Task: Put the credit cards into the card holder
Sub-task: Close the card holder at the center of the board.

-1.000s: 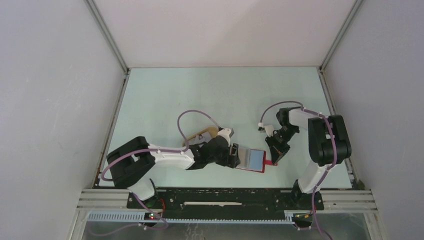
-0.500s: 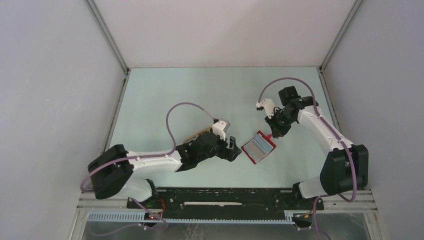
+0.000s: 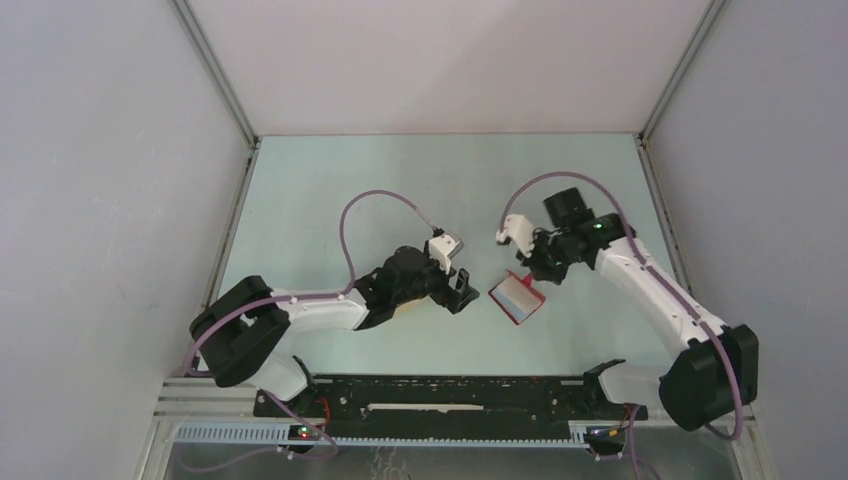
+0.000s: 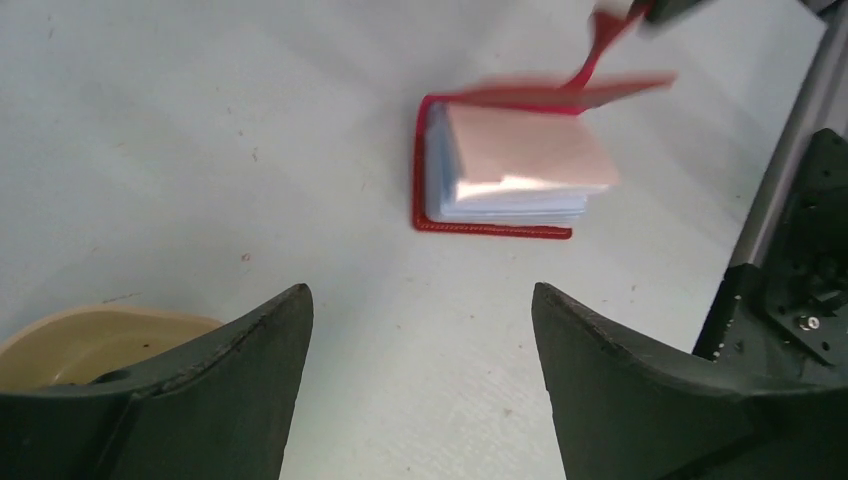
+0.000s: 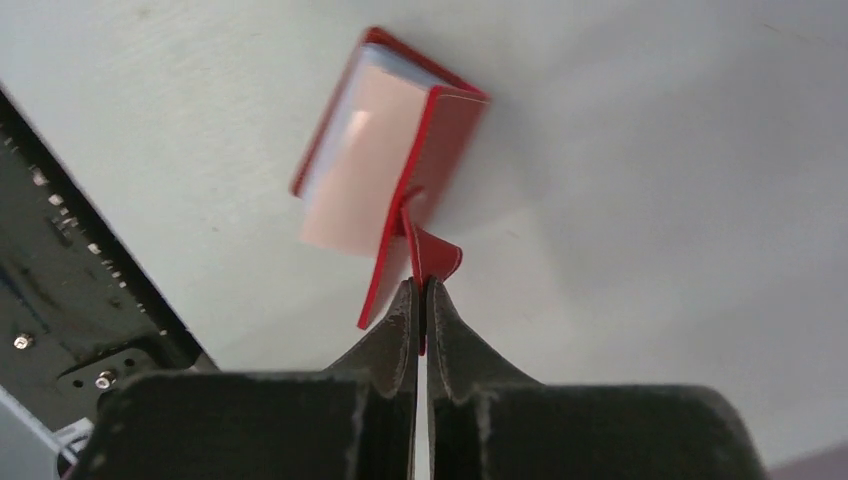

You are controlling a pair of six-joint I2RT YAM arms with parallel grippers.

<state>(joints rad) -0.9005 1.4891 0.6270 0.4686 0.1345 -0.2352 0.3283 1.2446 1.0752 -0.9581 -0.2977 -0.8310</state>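
Could read no text, label, brand, number or sign in any view. Made out only a plain, motion-blurred pale face inside the card holder [image 4: 525,150], at upper centre of the left wrist view.

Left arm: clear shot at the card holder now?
Likely yes. The left gripper is open and empty, only bare table lies between it and the card holder, and the right gripper holds its cover up by the tab.
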